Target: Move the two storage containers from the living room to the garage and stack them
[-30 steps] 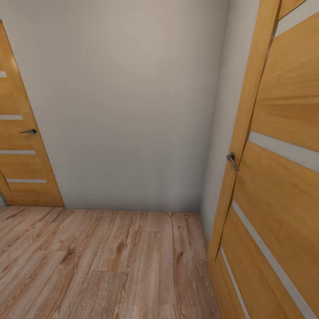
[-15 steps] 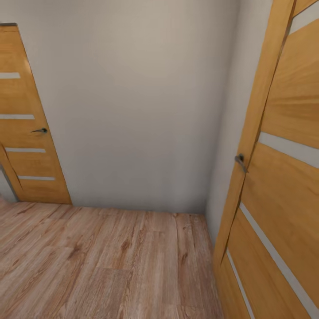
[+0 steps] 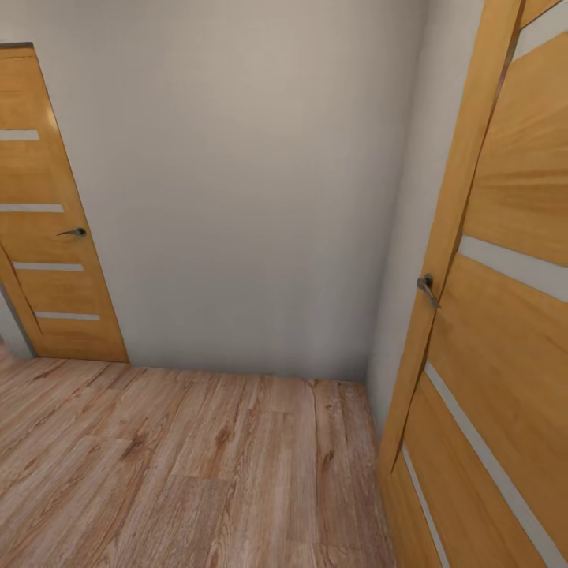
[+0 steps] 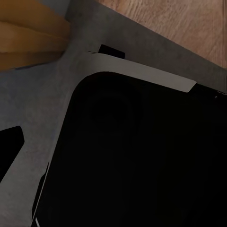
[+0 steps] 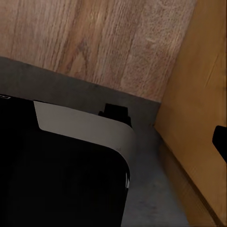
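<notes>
- Both wrist views are taken up mostly by the robot's own dark base (image 4: 142, 161), with a pale trim strip (image 5: 80, 127) along its edge; wood-plank flooring (image 5: 94, 42) is seen beyond it. No fingers are made out in either view, so how far either gripper is open, and whether anything is held, cannot be told.
- In the right wrist view an orange-brown surface (image 5: 198, 118) is seen just beside the base edge. It is judged to be the near door. Risk: the base could be scraped against it if a turn to the right is made, since little clearance is apparent.
- In the head view the near door (image 3: 489, 331) is seen at the right, standing shut, its lever handle (image 3: 427, 289) projecting towards the open floor. Risk: an arm or a carried load could be snagged on the handle when passing.
- The plank floor (image 3: 189, 457) is bounded by a plain cream wall (image 3: 237, 181) straight ahead. Risk: a dead end is met if the heading is kept.
- Farthest off, a second door (image 3: 47, 237) with a lever handle (image 3: 72, 232) is seen at the left.
- The two storage containers are not made out here; their location cannot be told. The place is judged to be a hallway, not the garage. Risk: a wrong door is chosen and time is lost.
</notes>
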Tool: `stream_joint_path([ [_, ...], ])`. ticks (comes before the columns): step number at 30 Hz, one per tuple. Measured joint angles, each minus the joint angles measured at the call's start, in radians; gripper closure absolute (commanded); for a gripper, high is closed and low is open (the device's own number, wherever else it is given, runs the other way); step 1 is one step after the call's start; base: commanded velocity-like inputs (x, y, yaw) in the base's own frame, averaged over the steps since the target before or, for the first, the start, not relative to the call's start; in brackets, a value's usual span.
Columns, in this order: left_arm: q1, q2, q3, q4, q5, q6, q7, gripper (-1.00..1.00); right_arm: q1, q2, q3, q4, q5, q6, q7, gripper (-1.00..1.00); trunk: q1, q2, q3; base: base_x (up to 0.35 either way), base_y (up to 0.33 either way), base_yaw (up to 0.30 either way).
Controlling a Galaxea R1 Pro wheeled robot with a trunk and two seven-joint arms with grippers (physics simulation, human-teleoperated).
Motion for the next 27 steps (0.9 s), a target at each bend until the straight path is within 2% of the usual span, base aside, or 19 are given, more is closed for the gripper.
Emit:
stream_joint_path([
  [5, 0.0, 0.001, 0.0, 0.0, 0.001, 0.0, 0.0, -1.0, 0.0, 0.0, 0.0, 0.0, 0.002, 0.0, 0.0, -1.0, 0.0, 0.0, 0.0, 0.0, -0.111, 0.0],
  [19, 0.0, 0.001, 0.0, -0.001, 0.0, 0.0, 0.0, -1.0, 0.001, 0.004, 0.002, 0.0, 0.005, 0.001, -0.001, -1.0, 0.0, 0.0, 0.0, 0.0, -0.007, 0.0],
  [27, 0.0, 0.001, 0.001, -0.001, 0.0, 0.0, 0.0, -1.0, 0.0, 0.002, 0.002, 0.0, 0.004, 0.0, -0.002, -1.0, 0.0, 0.0, 0.0, 0.0, 0.0, 0.173],
])
